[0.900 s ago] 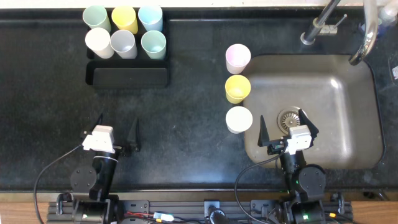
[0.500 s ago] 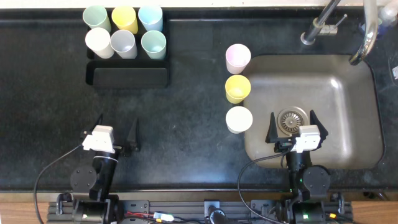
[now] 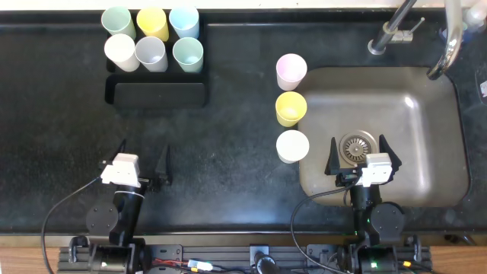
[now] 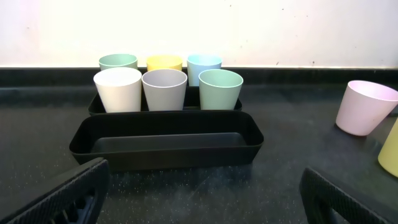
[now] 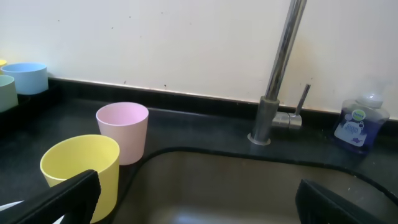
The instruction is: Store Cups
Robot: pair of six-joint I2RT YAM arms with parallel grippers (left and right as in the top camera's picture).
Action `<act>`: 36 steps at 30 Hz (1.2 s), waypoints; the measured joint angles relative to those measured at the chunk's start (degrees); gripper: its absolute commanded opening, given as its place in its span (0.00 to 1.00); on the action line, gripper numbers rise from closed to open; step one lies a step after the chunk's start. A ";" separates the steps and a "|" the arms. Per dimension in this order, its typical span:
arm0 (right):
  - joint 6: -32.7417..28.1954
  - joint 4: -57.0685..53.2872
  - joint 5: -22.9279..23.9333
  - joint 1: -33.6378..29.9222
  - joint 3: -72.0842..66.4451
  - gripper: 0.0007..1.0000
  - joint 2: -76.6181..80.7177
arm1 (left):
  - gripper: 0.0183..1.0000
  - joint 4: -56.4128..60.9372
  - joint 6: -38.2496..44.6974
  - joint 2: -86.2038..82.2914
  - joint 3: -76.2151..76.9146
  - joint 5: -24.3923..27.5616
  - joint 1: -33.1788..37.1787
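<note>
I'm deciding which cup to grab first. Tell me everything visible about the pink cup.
The pink cup is a handleless tumbler, matte and plastic-looking, tapering toward its base. It stands upright, mouth up, looking empty, on the black countertop by the sink's rim, next to the loose yellow cup.

The top camera is looking straight down on counter (image 3: 228, 152) and sink (image 3: 422, 114). The left wrist camera is facing the tray (image 4: 165, 155) from low and near; the right wrist camera is facing the faucet (image 5: 283, 62). Both are catching the pink cup (image 4: 365, 107).
</note>
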 measured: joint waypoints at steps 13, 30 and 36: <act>0.02 0.00 0.00 0.00 0.00 1.00 0.00 | 1.00 0.00 0.02 0.00 0.00 0.00 0.00; -0.02 0.02 -0.02 0.00 0.00 1.00 0.00 | 1.00 -8.44 -4.83 42.64 42.62 2.73 -1.95; 0.00 0.00 -0.02 0.00 0.00 1.00 -0.11 | 1.00 -24.87 -8.24 71.95 78.51 2.95 -7.63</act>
